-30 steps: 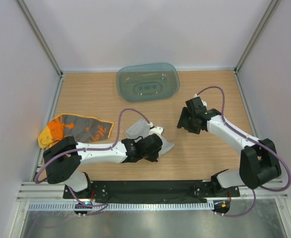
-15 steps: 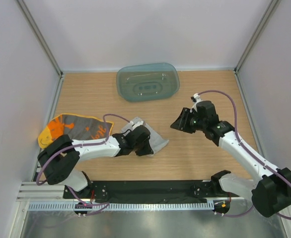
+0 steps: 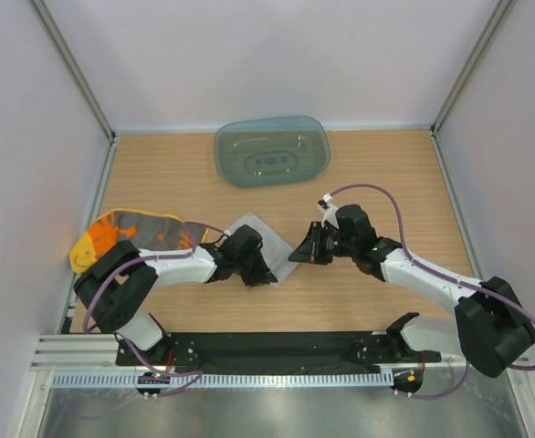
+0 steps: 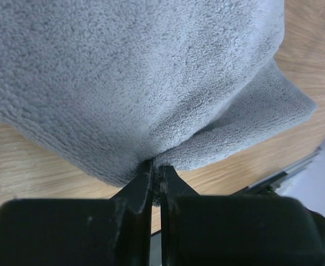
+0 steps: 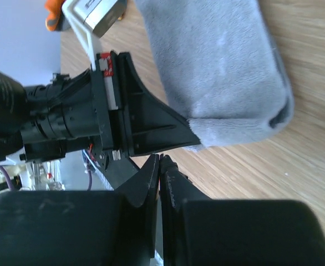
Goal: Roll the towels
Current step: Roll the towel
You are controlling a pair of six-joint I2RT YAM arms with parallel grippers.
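**Loose fold could slip**

The left pincer (image 4: pixel 156 166) pinches a fold of the grey towel (image 3: pixel 278 245) in the middle of the desk (image 3: pixel 377 173). The right pincer (image 5: pixel 158 159), pressed together and seemingly empty, sits just beside the towel's right edge. A nudge there could undo the fold or break the grip. The orange towel (image 3: pixel 121 233) lies at the left.

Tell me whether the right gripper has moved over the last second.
Yes. The right gripper has swung left and slightly nearer: it was past the teal tray's right end, and now sits below that end, beside the grey towel.
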